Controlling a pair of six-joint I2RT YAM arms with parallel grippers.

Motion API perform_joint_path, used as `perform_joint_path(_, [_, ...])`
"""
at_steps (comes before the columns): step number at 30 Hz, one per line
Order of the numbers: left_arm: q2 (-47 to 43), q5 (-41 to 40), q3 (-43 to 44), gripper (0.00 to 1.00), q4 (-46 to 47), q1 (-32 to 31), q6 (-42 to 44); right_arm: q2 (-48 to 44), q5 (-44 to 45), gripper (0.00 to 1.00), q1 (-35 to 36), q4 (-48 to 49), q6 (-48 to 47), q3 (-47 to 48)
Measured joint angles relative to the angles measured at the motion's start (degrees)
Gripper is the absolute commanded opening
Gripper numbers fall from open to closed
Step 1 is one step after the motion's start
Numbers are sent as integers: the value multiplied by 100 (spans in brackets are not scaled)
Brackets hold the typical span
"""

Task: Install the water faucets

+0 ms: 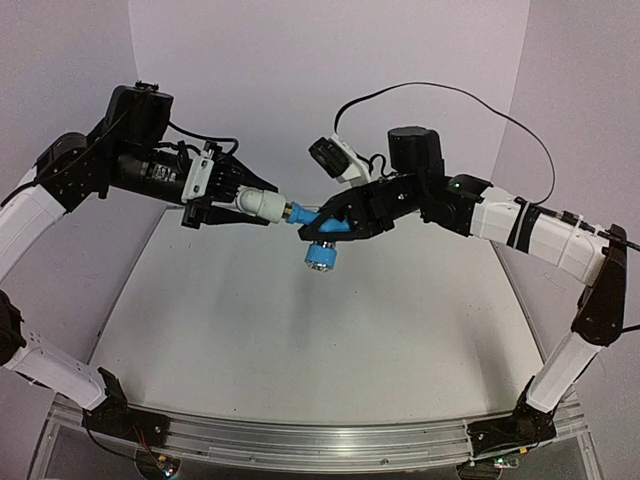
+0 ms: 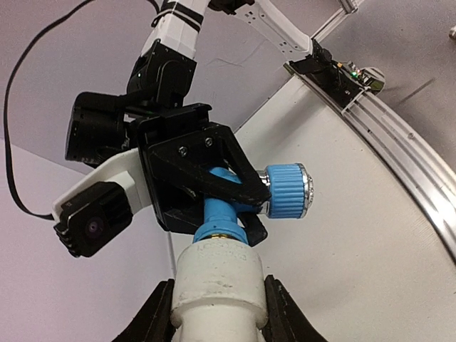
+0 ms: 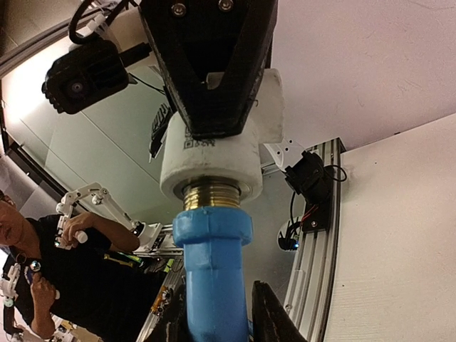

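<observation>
Both arms meet in mid-air above the back of the table. My left gripper (image 1: 238,205) is shut on the short white pipe fitting (image 1: 263,205), with a black finger on each side of it (image 2: 217,281). My right gripper (image 1: 335,222) is shut on the body of the bright-blue tap (image 1: 312,228), whose ribbed blue knob (image 1: 321,256) with a silvery end hangs downward. The tap's brass thread (image 3: 209,194) enters the fitting's open end (image 3: 214,167), with a few turns of thread showing. In the left wrist view the tap's blue collar (image 2: 221,226) sits almost against the fitting.
The white table (image 1: 300,340) lies well below the joined parts. An aluminium rail (image 1: 320,440) with the arm bases runs along its near edge. A black cable (image 1: 470,100) loops over the right arm. A person (image 3: 43,285) stands beyond the table in the right wrist view.
</observation>
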Motion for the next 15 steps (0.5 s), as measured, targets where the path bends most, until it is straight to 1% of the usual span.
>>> perform_joint_path(9, [-130,154,-137,0,373,-11,1359,14,-243,0,2,37,416,221])
perform_joint_path(15, [-208,290,-220,0,470,-11,2563,161,-551,0,31,103,613,399])
